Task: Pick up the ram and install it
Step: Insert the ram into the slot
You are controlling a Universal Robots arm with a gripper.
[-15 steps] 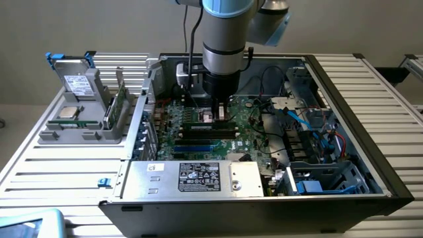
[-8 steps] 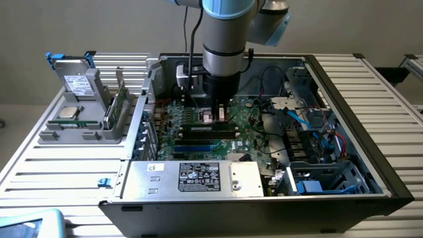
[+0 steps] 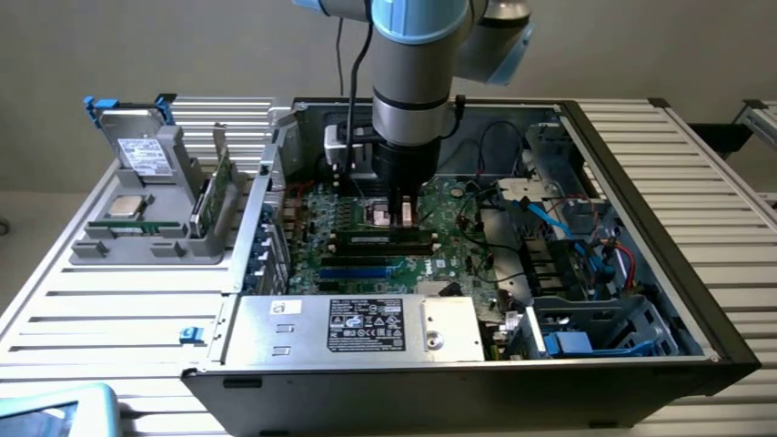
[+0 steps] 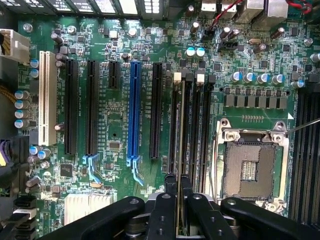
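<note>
An open computer case (image 3: 680,228) lies on a slatted tabletop (image 3: 97,309), with the robot arm reaching straight down into it. The gripper (image 3: 395,217) hangs low over the green motherboard (image 4: 120,115), right above the bank of black memory slots (image 4: 192,130). These sit between the long expansion slots and the empty silver processor socket (image 4: 248,167). In the wrist view the 2 jaws are drawn in to a sliver of a gap, and a thin green-edged strip is pinched between them. This looks like the ram (image 4: 178,210) seen edge on, running in line with 1 memory slot beneath it. Whether it already touches that slot cannot be told. On the exterior view's left a grey holder (image 3: 146,241) stands beside the case, well apart from the gripper. The pick-up appears done, and the work seems to be at the installing step, with the stick poised at its slot. Seating it would call for the stick square along the slot and a straight, even downward press.
</note>
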